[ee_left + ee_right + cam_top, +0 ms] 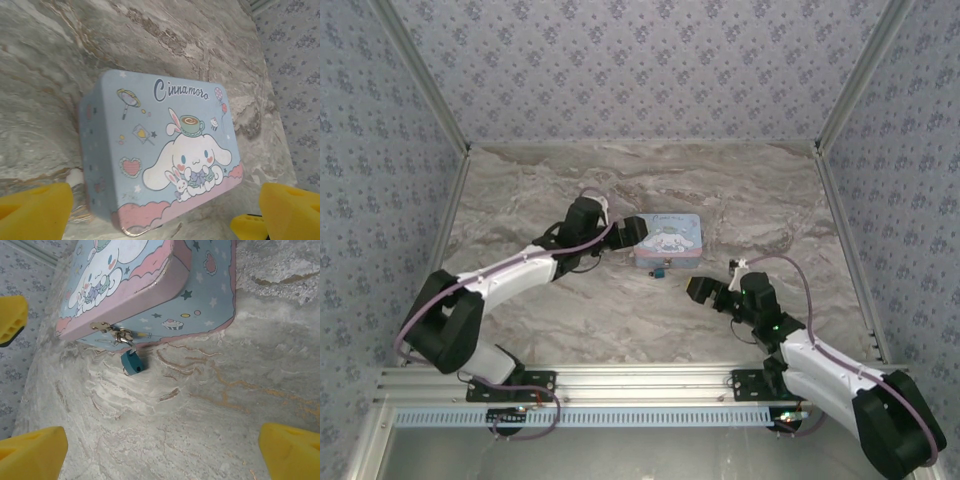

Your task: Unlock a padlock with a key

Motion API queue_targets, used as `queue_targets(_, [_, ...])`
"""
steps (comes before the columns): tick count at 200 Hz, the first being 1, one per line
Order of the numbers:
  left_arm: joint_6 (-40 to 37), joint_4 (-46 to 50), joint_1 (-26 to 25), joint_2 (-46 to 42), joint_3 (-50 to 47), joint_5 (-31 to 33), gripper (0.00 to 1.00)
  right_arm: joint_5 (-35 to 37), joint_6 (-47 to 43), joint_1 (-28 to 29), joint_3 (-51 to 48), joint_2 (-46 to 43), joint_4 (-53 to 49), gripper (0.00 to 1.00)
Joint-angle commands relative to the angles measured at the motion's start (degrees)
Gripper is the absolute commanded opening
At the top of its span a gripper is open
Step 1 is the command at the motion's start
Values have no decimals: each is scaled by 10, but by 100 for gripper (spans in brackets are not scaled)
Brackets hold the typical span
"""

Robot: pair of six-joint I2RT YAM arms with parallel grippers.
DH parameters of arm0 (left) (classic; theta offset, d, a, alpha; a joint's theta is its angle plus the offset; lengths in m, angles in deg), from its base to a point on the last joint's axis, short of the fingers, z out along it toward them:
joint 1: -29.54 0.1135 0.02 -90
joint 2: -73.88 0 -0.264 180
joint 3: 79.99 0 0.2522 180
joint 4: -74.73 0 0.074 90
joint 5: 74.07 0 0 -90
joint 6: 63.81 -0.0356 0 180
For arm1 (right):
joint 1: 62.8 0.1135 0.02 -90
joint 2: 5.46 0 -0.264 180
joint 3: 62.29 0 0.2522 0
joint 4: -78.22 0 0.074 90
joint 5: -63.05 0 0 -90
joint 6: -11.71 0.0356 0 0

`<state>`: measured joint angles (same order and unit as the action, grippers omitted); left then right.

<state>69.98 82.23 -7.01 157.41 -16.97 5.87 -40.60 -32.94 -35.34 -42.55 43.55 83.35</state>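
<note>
While the padlock (133, 363) hangs from the hasp (116, 333) on the near side of the Cinnamoroll tin (670, 236), apparently locked, I'd call progress zero. Left gripper (626, 232) is at the tin's left end, fingers apart, empty. Right gripper (704, 289) is near the lock, also spread and empty. Can't tell where the key is. Fetch, insert and turn all remain.

This is looking like a robotics lab test booth rather than a lived-in room. Grey-blue flower-printed wallpaper panels (620, 60) are closing in three sides, bare silver aluminium frame posts (421, 72) are running up the corners, and a beige marble-patterned tabletop (620, 320) is lying between them. Along the near edge, a silver aluminium rail (640, 385) is carrying two bolted black-and-white robot arms (510, 272), with thin purple cables (802, 278) looping off them.
</note>
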Motion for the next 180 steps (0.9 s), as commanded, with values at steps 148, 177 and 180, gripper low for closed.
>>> queue_targets(148, [-16, 89, 1, -182, -119, 103, 97, -38, -75, 37, 111, 379, 372, 73])
queue_targets(177, [-16, 111, 3, -218, -131, 117, 97, -34, -70, 48, 125, 436, 415, 69])
queue_targets(180, [-17, 112, 3, -222, -131, 118, 97, -34, -68, 49, 126, 444, 419, 69])
